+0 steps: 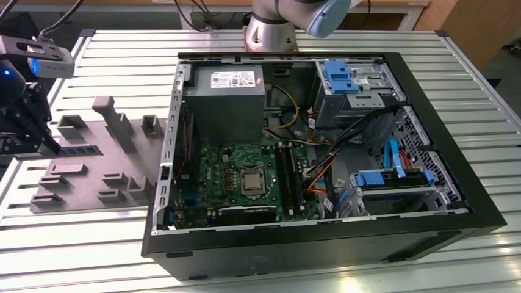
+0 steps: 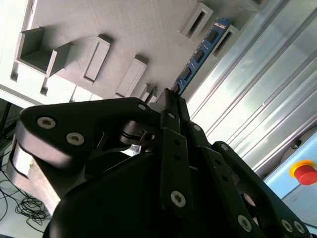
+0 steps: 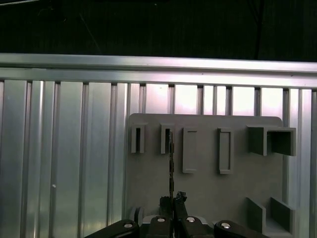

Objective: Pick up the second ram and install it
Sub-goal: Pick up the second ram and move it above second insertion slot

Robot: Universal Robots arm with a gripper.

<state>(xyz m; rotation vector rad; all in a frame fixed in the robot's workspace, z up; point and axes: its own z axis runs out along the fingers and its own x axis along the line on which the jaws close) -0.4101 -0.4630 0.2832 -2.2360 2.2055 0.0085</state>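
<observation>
Gripper: the fingers are set almost together, with the near end of the second ram between them. Contact appears to be made on both faces of the stick. The pinch point is partly covered by the black linkage in both wrist views, and the gripper body is cut off by the frame edges.

Second ram: it is seen edge-on in the first wrist view, as 1 thin dark line. In the second wrist view its blue face and a row of black chips are seen. The far end is free in the air above the grey fixture plate. The stick is lifted clear of the plate.

Fixture plate: it is laid on the slatted aluminium table. 4 narrow holders are counted in 1 row, with a larger open bracket beside them.

Exterior view: the open computer case is placed just beside the plate, on the exterior view's right. The motherboard is visible inside, well apart from the stick. Whether the long black memory slots are filled cannot be made out. The gripper is dark and cropped at the exterior view's left edge.
</observation>
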